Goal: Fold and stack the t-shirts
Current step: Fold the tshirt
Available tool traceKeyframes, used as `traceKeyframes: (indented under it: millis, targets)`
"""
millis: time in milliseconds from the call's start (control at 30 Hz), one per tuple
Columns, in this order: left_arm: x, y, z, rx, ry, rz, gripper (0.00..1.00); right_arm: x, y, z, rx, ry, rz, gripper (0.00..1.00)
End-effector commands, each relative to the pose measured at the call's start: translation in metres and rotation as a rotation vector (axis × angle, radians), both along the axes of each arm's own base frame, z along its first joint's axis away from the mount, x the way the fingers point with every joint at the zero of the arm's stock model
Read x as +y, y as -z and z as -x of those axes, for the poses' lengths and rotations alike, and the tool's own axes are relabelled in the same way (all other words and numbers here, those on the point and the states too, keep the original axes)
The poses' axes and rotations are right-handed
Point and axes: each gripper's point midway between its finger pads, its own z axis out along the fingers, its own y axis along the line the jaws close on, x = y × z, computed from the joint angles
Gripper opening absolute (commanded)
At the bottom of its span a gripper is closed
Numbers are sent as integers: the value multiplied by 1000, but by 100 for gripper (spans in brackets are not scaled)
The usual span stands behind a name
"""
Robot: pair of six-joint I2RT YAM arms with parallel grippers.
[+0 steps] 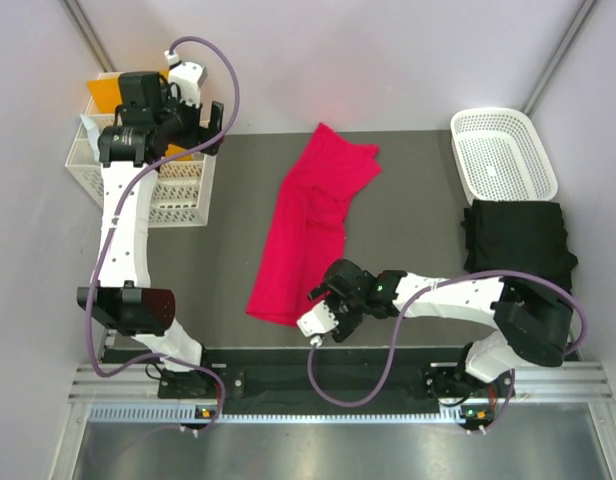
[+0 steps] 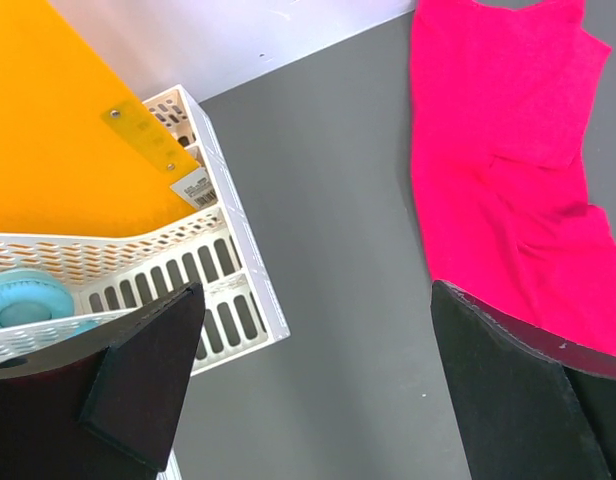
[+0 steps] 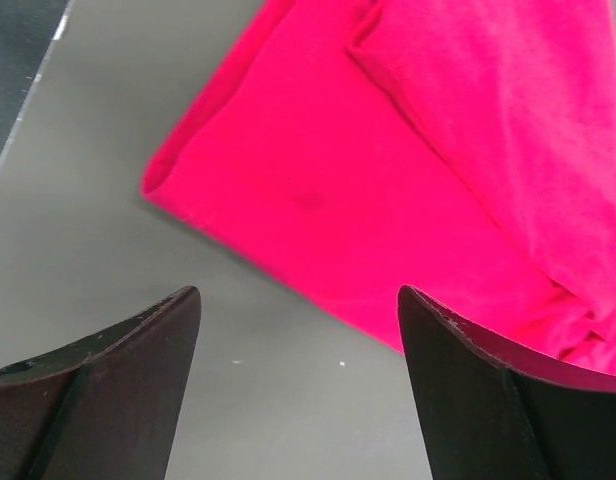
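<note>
Jaws stand apart and empty on both the right gripper (image 3: 296,300) and the left gripper (image 2: 316,295).
Right gripper hangs over the near hem of the one red t-shirt (image 1: 313,225), laid lengthwise mid-table (image 1: 408,200). Left gripper hangs by the left basket (image 1: 178,205). One black t-shirt (image 1: 518,240) lies folded far right, just beside a second basket (image 1: 541,160).

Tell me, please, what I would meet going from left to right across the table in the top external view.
white lattice basket at the left → pinkish-red t-shirt → black t-shirt
</note>
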Motion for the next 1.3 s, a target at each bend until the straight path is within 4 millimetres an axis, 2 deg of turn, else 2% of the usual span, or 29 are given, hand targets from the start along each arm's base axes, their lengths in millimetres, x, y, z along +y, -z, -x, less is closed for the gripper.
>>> traceKeyframes:
  millis: [0, 167, 433, 500, 533, 567, 633, 667, 767, 1100, 1133, 1267]
  targets:
    - [4, -35, -10, -107, -9, 0, 99, 10, 8, 15, 75, -14, 3, 78]
    - [2, -45, -14, -125, -7, 14, 99, 22, 15, 21, 109, -16, -4, 75]
    - [-2, -39, -11, -114, -5, 48, 99, 37, 22, 22, 119, -15, -9, 69]
    - [-2, -40, -11, -119, -5, 46, 99, 39, 22, 23, 123, -16, -7, 62]
    - [10, -40, -12, -120, -29, 44, 99, 39, 23, 25, 126, -20, -3, 56]
    - [10, -40, -13, -122, -29, 43, 99, 40, 22, 25, 126, -19, -4, 42]
    - [13, -43, -13, -133, -35, 35, 99, 39, 22, 27, 136, -15, 4, 27]
    - [14, -43, -14, -136, -38, 34, 99, 37, 21, 29, 151, -8, 13, 15]
    - [17, -44, -15, -142, -43, 26, 99, 29, 20, 39, 184, -6, 34, 0]
    - [17, -49, -26, -149, -43, 40, 99, -8, 9, 80, 292, 4, 61, 0]
    - [16, -50, -27, -151, -40, 42, 99, -12, 9, 88, 299, 2, 62, 0]
    - [14, -52, -28, -155, -34, 60, 99, -26, 13, 100, 315, 26, 75, 0]
